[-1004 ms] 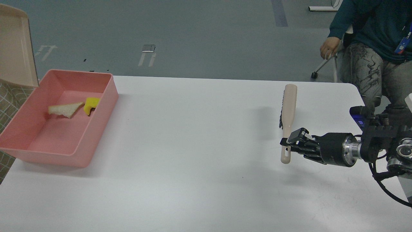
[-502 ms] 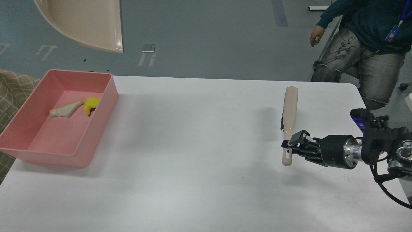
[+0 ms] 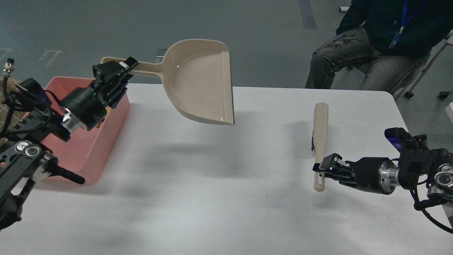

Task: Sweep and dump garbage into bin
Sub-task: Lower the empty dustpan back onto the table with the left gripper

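The garbage is all but hidden: only a sliver of yellow sponge (image 3: 106, 114) shows inside the pink bin (image 3: 88, 152) at the table's left end, behind the left arm; the bread-like wedge cannot be seen. Both scraps look light and soft, the sort that slide readily off smooth plastic and need no grasp of their own. Judging by where the sponge lies, the dumping seems done or nearly so.

Just right of the bin, the left gripper (image 3: 115, 72) is clamped on the handle of the beige dustpan (image 3: 200, 81), holding the pan in the air above the table (image 3: 212, 198), its open lip facing right and its tray apparently empty. The pan looks stiff, thin-walled and light; the handle is the sensible hold, though a long lever like that could twist in the fingers if swung fast.

Well apart at the right, the right gripper (image 3: 320, 168) closes on the handle of the beige hand brush (image 3: 320, 122), near the hanging-hole end, with the dark bristles turned left. It is rigid and light, and whether it rests on the table cannot be told.

A seated person (image 3: 375, 46) waits beyond the far edge.
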